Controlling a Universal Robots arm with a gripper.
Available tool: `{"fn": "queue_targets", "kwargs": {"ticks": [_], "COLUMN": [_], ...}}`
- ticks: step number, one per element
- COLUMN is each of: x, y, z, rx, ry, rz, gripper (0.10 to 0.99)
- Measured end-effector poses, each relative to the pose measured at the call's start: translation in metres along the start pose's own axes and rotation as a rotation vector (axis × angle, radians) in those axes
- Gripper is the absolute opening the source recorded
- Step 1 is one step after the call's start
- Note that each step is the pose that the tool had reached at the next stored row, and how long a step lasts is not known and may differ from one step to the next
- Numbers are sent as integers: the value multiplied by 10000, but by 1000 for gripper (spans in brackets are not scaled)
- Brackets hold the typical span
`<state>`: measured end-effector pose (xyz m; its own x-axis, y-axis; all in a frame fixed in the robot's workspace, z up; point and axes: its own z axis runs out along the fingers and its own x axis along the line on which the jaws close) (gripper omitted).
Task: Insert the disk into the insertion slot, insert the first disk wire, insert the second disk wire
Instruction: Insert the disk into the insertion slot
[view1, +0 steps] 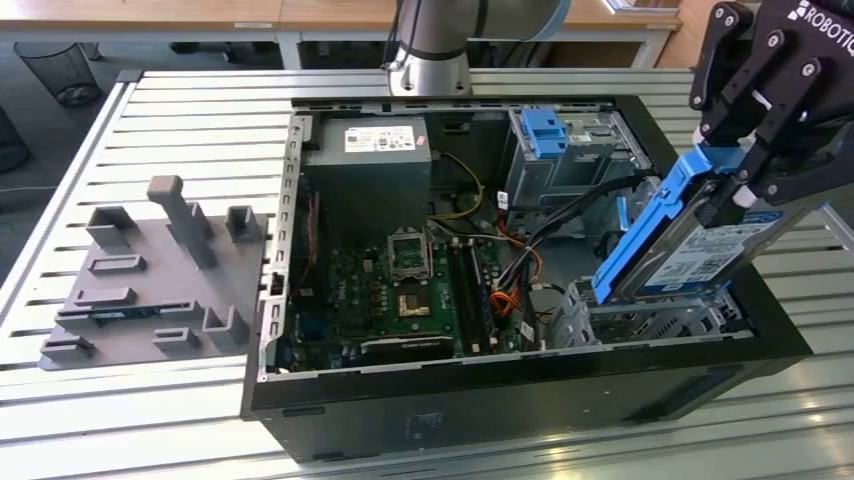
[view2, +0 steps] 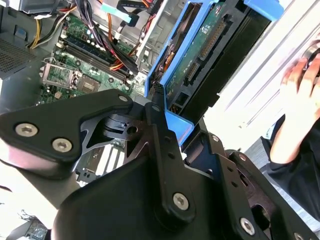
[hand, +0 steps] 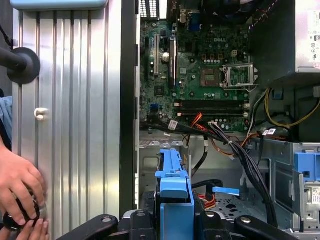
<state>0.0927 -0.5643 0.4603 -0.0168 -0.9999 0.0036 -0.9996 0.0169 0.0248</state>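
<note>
Now the tool (view1: 731, 192) is clamped on the blue bracket of the disk (view1: 687, 250), holding it in the air over the 4 o'clock corner of the open computer case (view1: 441, 395) in the exterior view. The disk is tilted. Its long axis runs from about 1 o'clock down to 7 o'clock, with the low end just above the insertion slot (view1: 647, 322); whether they touch I cannot tell. The slot sits tight in that corner, with case walls close at its 3 and 6 o'clock sides. A bundle of cables (view1: 561, 215) runs just beside the disk at its 9 o'clock side, with the motherboard (view1: 400, 290) beyond. Above the case the room is open. The disk's white label faces outward and bears small print; the power supply (view1: 367, 165) carries a label too. In the first wrist view a person's hand (hand: 17, 187) rests on the slatted table (hand: 75, 125) beside the case.
</note>
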Motion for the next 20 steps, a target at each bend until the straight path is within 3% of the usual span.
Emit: {"fn": "queue_targets", "kwargs": {"ticks": [20], "x": [-99], "y": [-1], "z": [134], "rx": [0], "ry": [-2], "rz": [-20], "gripper": [365]}}
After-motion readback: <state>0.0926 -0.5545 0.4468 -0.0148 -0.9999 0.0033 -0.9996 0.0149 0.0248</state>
